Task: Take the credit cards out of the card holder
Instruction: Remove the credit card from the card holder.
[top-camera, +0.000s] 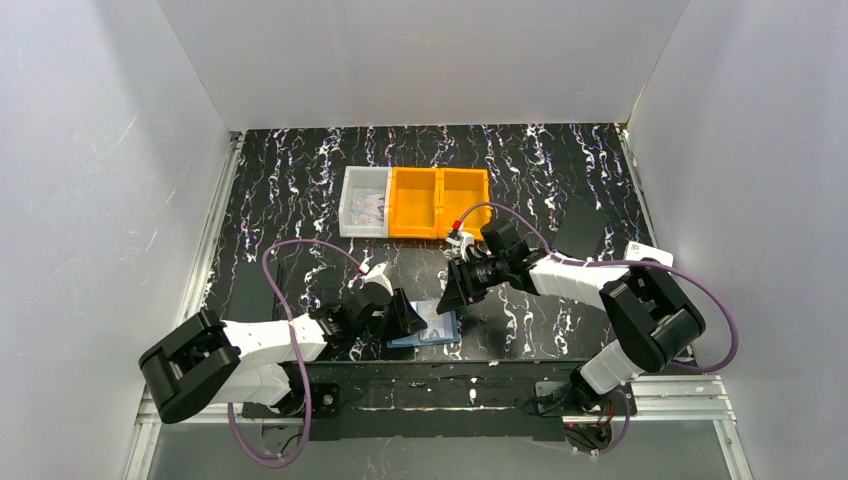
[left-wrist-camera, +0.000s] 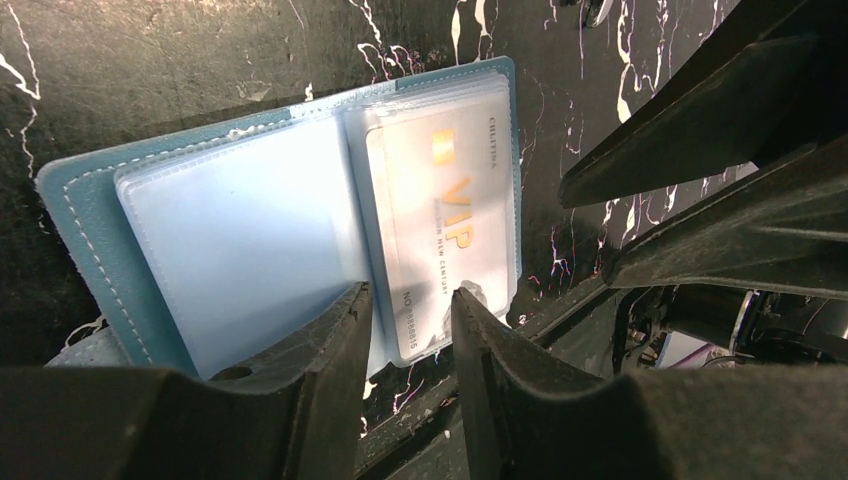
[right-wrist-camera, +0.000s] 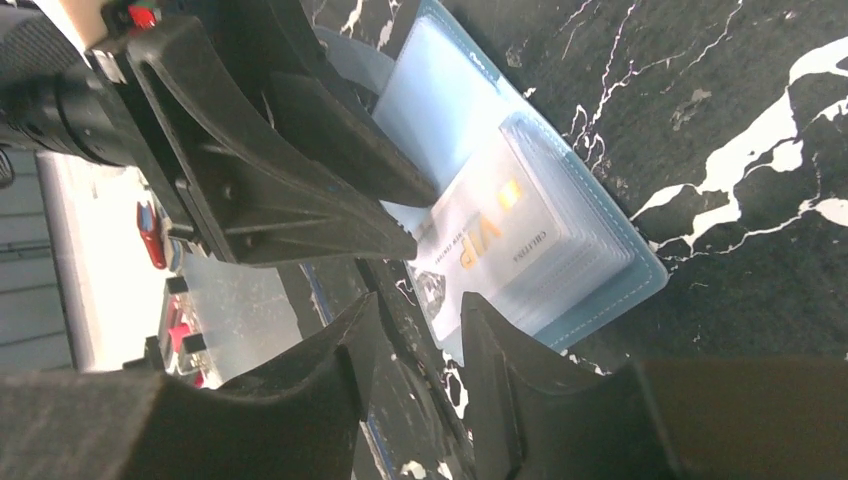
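The pale, glossy VIP-lettered credit card (left-wrist-camera: 440, 220) sits in a clear plastic sleeve (left-wrist-camera: 240, 240) of the stitched blue card holder (left-wrist-camera: 80, 200), splayed flat on the black marbled worktop (left-wrist-camera: 150, 50), its lower edge between the half-parted, empty left fingers (left-wrist-camera: 330, 340), the half-parted right fingers (right-wrist-camera: 330, 350) empty just beside.

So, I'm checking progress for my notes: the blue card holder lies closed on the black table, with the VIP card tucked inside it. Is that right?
Not quite. The card holder lies open, not closed: the left wrist view shows both halves spread flat. It is on the black table, with the VIP card tucked inside it.
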